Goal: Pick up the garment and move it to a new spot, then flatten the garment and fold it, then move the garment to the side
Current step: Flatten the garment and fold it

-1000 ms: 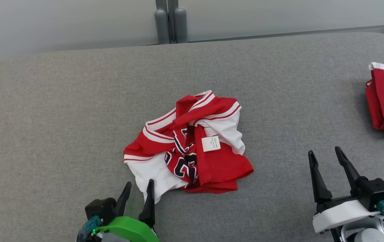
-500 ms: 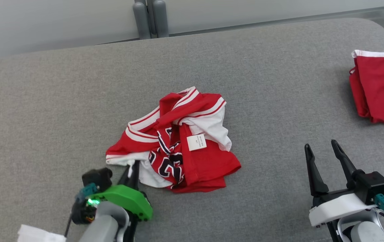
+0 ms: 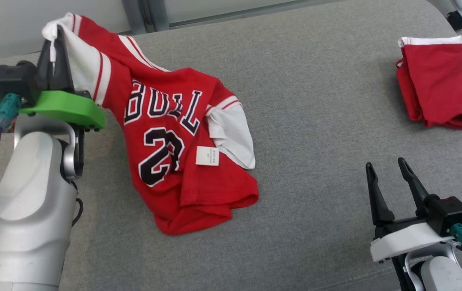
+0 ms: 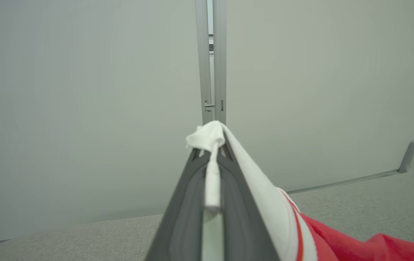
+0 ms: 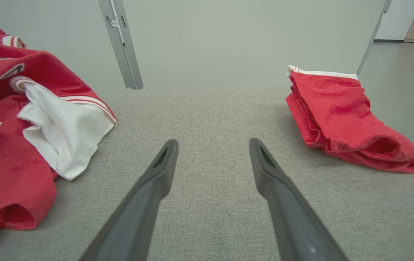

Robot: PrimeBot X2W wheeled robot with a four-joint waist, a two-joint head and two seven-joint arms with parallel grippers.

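The left gripper (image 3: pixel 54 42), at the upper left of the head view, is clamped shut on a white corner of the jersey (image 3: pixel 166 133); its wrist view shows that corner bunched out past the closed tips. Holding one corner high seems meant to let the cloth hang and open out. The jersey slopes from the grip down toward frame centre, print showing, and its lower hem appears to rest on the grey pad (image 3: pixel 315 121). The right gripper (image 3: pixel 385 163), lower right, stands open and empty, well apart from the jersey, likely kept free to take a second corner. A folded red cloth (image 3: pixel 437 85) lies at the upper right, near the pad's right edge. The raised corner sits close to the pad's far left rim, so the open room is the bare stretch through the centre and lower middle.
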